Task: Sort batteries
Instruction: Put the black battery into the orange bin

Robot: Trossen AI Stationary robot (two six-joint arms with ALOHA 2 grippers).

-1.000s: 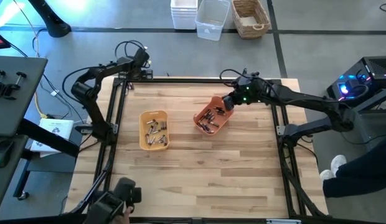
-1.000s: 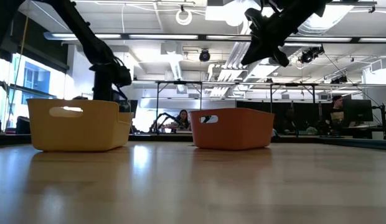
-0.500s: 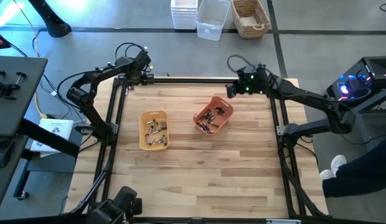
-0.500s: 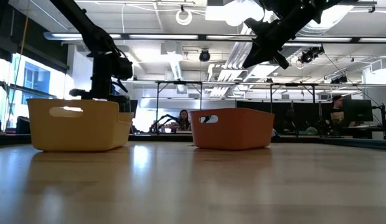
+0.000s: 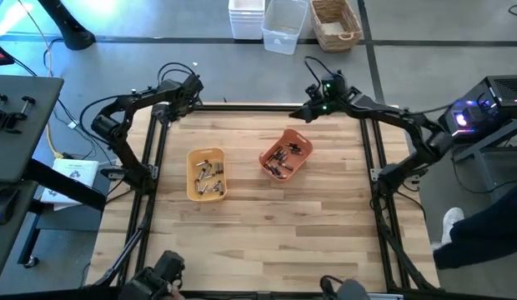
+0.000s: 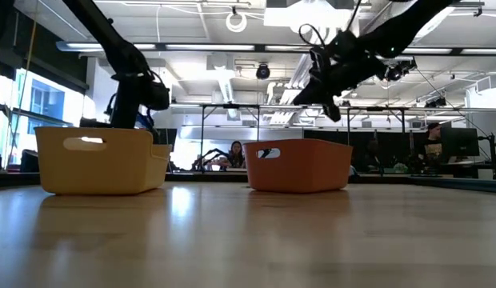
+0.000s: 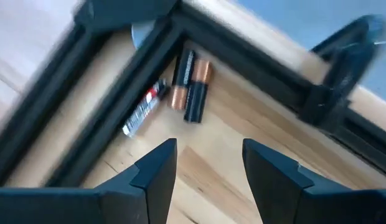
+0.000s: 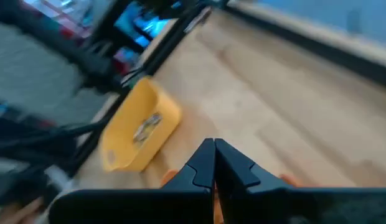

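Landmark: yellow tray (image 5: 206, 174), oblong plastic, on the wood-plank desk (image 5: 267, 242).

Low view: tray walls hide all contents of the yellow tray (image 6: 100, 160) and the orange tray (image 6: 298, 166); no cell can be made out there.

High view: batteries (image 5: 208, 177) lie loose inside the yellow tray, small cylinders, silvery to dark; individual cells too small to count. A second heap of cells (image 5: 284, 158) sits in the orange tray (image 5: 285, 155), just right of the yellow one and tilted to it.

Left pincer (image 7: 206, 163): fingers spread, nothing between them, at the desk's far-left corner beyond the yellow tray. Its wrist view, blurred, shows loose cells (image 7: 188, 85) against the black frame, copper-topped and black; count uncertain.

Right pincer (image 8: 214, 163): fingers pressed together, empty, beyond the orange tray at the far edge. The yellow tray (image 8: 141, 132) shows blurred past it.
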